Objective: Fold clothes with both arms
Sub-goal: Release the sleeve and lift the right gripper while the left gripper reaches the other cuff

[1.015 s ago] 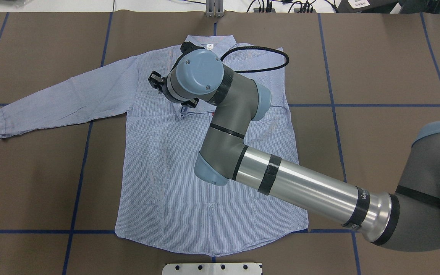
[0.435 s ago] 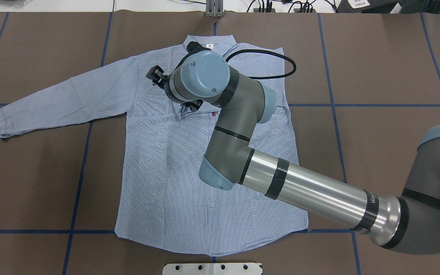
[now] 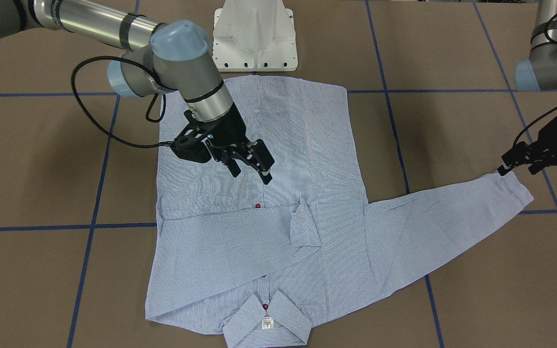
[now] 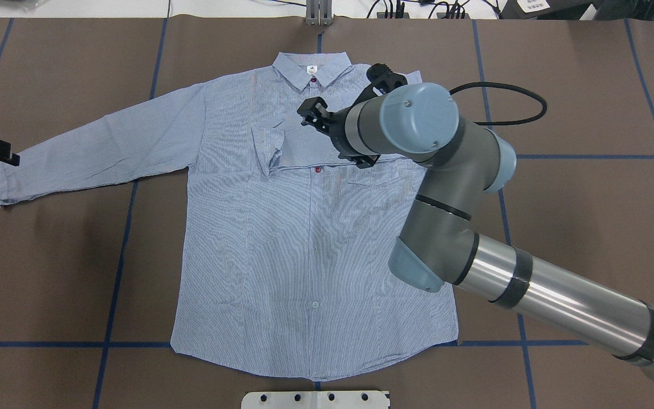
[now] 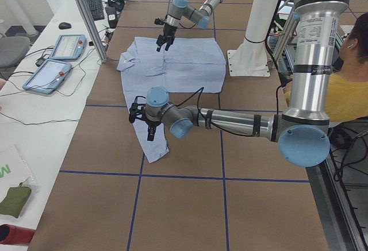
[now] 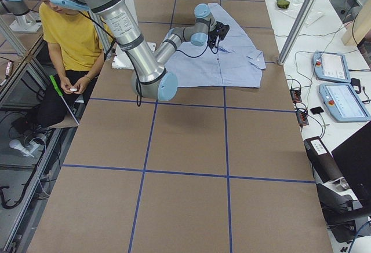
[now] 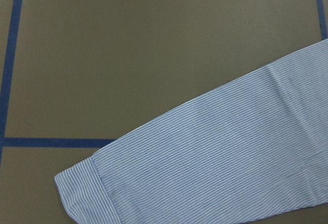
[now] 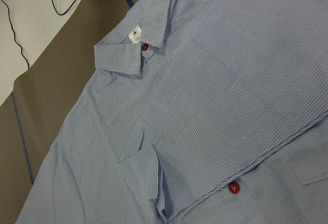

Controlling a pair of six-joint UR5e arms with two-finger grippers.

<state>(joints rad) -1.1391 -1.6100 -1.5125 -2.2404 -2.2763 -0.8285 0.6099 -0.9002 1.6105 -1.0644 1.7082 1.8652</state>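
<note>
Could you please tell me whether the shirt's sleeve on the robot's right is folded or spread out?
Folded: the sleeve lies across the shirt's chest, its cuff near the middle.

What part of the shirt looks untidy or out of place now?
The cuff of the sleeve folded across the chest of the shirt is crumpled and turned over on itself beside the red button, instead of lying flat. The other sleeve lies stretched out and fairly smooth.
</note>
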